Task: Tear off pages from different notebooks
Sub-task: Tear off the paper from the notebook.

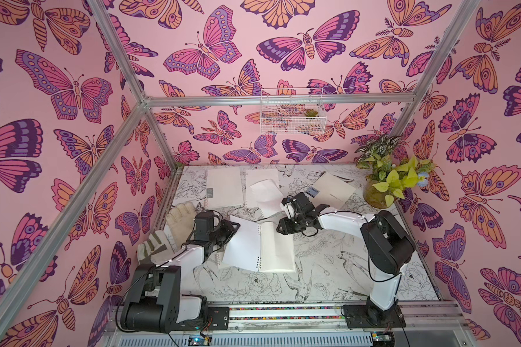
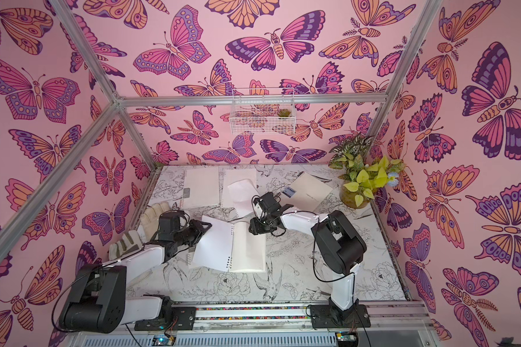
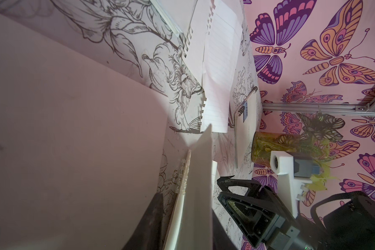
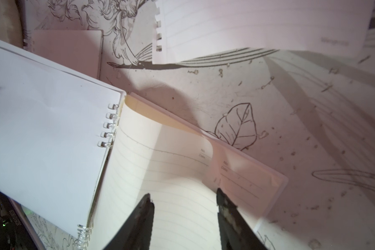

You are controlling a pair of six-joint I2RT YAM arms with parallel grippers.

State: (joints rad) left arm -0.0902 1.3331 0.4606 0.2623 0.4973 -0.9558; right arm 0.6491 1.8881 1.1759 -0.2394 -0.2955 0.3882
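- The open notebook (image 1: 275, 252) lies on the worktop (image 1: 328, 264) at the centre of both top views, between the two arms. Its left leaf is tilted up off the surface.
- Two closed notebooks (image 1: 224, 187) sit in the upper middle of the frame, and the right-hand one is partly under loose pages (image 1: 263, 189). The CAMP notebook (image 1: 333, 189) lies further right, near the plant (image 1: 385, 180).
- The lined page (image 4: 160, 173) we want is thin, light and floppy, and it bows up from the block beneath it.
- We judge it will tear readily at the punched holes along the rings (image 4: 108, 125), and less readily elsewhere, though it could still rip there if pulled crooked.
- The best hold, in our view, is the free edge away from the rings, pinched flat. The pull should then go straight away from the spine while the book is pinned.
- The left gripper (image 1: 233, 230) sits at the upper left corner of the raised leaf. In the left wrist view the leaf fills the space beside one dark finger (image 3: 154, 216), but this gripper is part open, not clamped on that leaf.
- The right gripper (image 4: 184, 207) hangs over the lined page, released, its jaws apart and paper showing in the gap. We cannot tell whether its tips touch the sheet.
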